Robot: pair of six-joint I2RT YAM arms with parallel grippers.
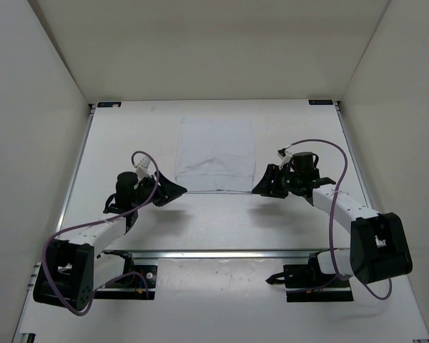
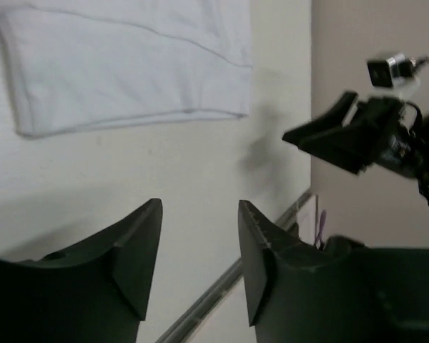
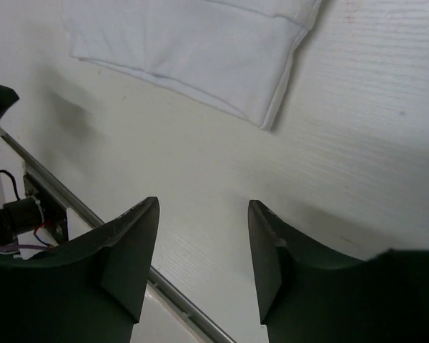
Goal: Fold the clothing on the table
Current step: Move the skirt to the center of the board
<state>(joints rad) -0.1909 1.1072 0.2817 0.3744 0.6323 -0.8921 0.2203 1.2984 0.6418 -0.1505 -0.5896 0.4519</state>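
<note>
Both pincers hung low over bare desk [image 1: 129,143], jaws part-open, nothing btwn. Left pincer [image 1: 173,191] sat by the near-left corner of the cloth [image 1: 216,146], right pincer [image 1: 263,187] by the near-right; neither clearly nearer. Cloth lay flat just beyond, mid-desk, approx square, near edge running left-right. Open desk beyond, up to far rail.

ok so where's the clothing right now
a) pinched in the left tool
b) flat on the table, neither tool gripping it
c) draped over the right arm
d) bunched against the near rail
b: the clothing lies spread flat on the table, and the left tool and right tool sit short of its near edge, jaws apart with nothing between them
</note>
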